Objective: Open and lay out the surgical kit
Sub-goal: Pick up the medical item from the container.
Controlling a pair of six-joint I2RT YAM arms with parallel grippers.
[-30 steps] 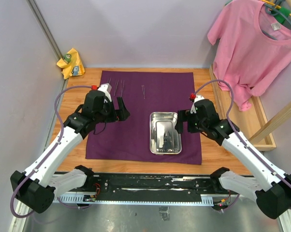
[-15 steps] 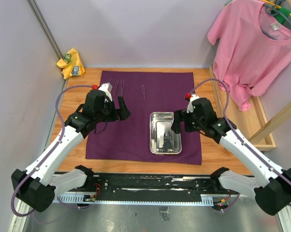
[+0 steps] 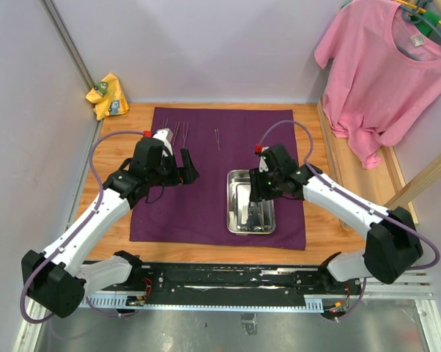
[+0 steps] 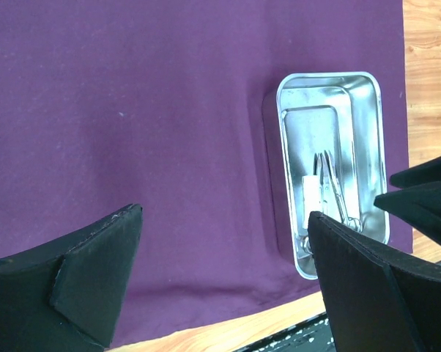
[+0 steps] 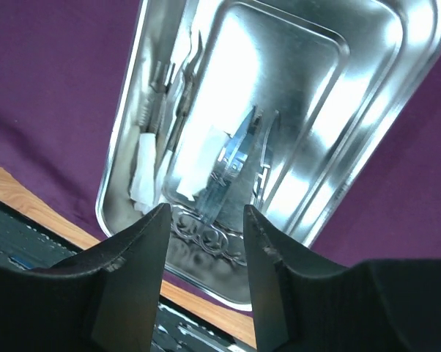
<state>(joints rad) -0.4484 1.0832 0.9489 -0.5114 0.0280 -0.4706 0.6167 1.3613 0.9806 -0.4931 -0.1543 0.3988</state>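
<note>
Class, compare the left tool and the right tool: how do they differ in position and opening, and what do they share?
The left tool hangs over bare purple cloth; the right tool hangs over the steel tray. The left tool's fingers gape wide; the right tool's stand closer together. Both are open and hold nothing.

Your left arm (image 3: 85, 231) rises from its near-left base toward the far right, elbow bent. Its wrist is turned so the left tool (image 3: 184, 166) points right. In the left wrist view, its two black fingers (image 4: 74, 279) stand wide apart. Your right arm (image 3: 339, 203) stretches from the near-right base leftward toward the middle. The right tool (image 3: 256, 192) tips downward, its fingers (image 5: 129, 271) parted by a narrower gap.
</note>
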